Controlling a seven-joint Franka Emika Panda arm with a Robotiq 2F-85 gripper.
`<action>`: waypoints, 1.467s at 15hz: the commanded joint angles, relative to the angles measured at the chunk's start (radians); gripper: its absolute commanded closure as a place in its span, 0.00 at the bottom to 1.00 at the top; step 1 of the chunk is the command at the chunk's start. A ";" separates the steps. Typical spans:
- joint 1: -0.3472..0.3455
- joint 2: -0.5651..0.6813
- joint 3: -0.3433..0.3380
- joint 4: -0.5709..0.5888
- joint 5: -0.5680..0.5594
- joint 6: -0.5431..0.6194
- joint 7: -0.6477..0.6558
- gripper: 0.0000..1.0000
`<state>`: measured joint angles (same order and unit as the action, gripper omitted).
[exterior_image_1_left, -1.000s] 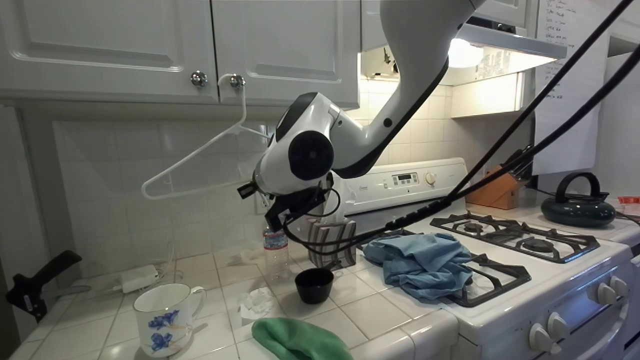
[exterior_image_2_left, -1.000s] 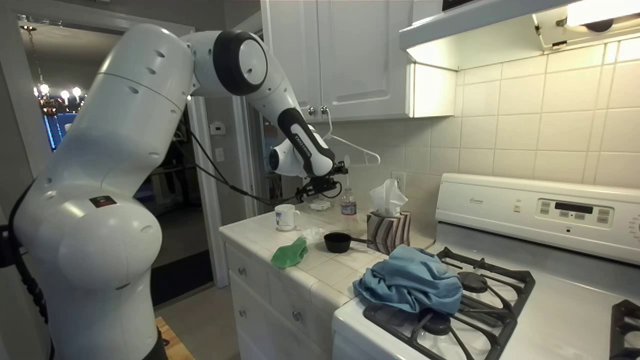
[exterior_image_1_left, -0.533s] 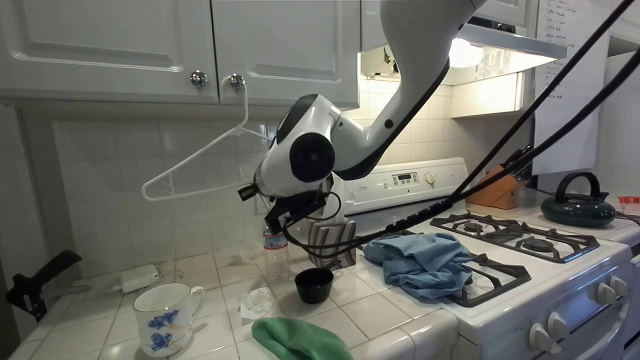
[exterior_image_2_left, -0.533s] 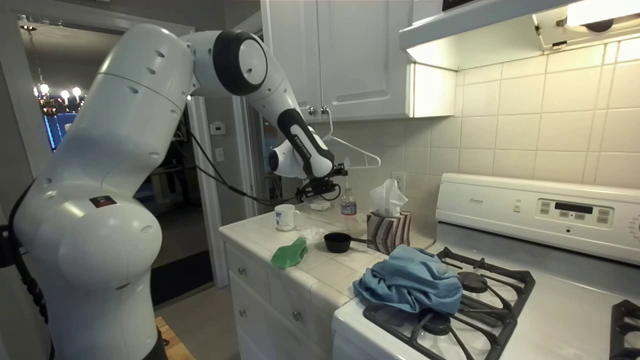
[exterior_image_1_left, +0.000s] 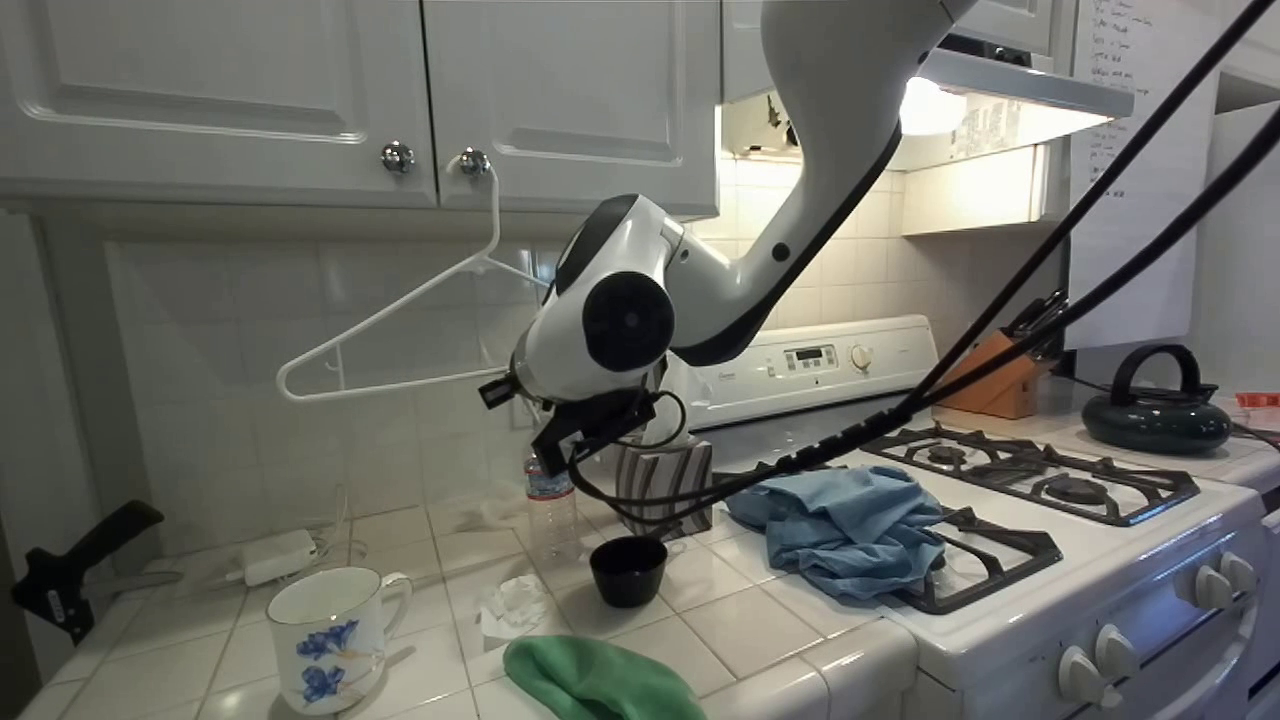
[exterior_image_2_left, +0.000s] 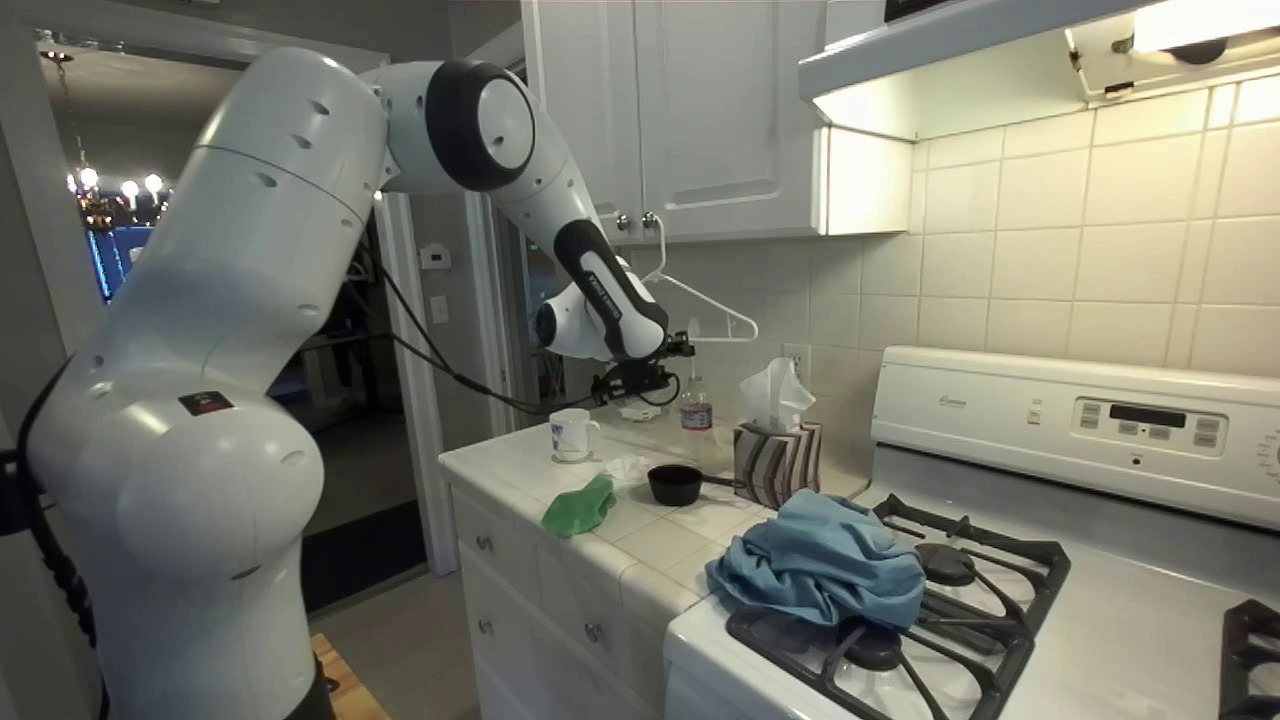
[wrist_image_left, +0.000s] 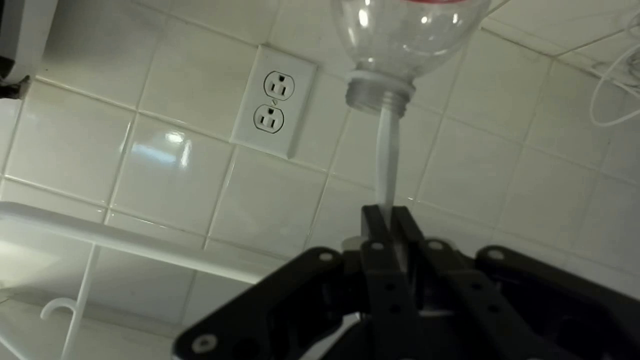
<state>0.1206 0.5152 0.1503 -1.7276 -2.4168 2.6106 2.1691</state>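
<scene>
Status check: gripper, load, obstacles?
Black gripper shut on slim white stick. Stick's far end at mouth of clear plastic bottle; insertion unclear. White plastic hanger close to gripper; contact unclear.

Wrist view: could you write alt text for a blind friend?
A black gripper pinches a thin white stick whose far end overlaps the neck of a clear bottle; whether it's inside is unclear. Around them: a tiled wall, outlet and white hanger.

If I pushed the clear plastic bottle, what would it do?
The bottle would probably tip, since it's tall and narrow. Its see-through plastic looks thin, so it might squish. Its neck has no cap, so anything inside could spill.
</scene>
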 joint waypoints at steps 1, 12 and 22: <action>-0.002 -0.031 -0.002 -0.043 0.011 -0.024 0.022 0.98; -0.070 -0.058 0.062 -0.102 0.004 -0.055 0.043 0.98; -0.075 -0.051 0.076 -0.104 0.009 -0.049 0.045 0.98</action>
<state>0.0593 0.4829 0.2111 -1.8055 -2.4167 2.5706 2.2003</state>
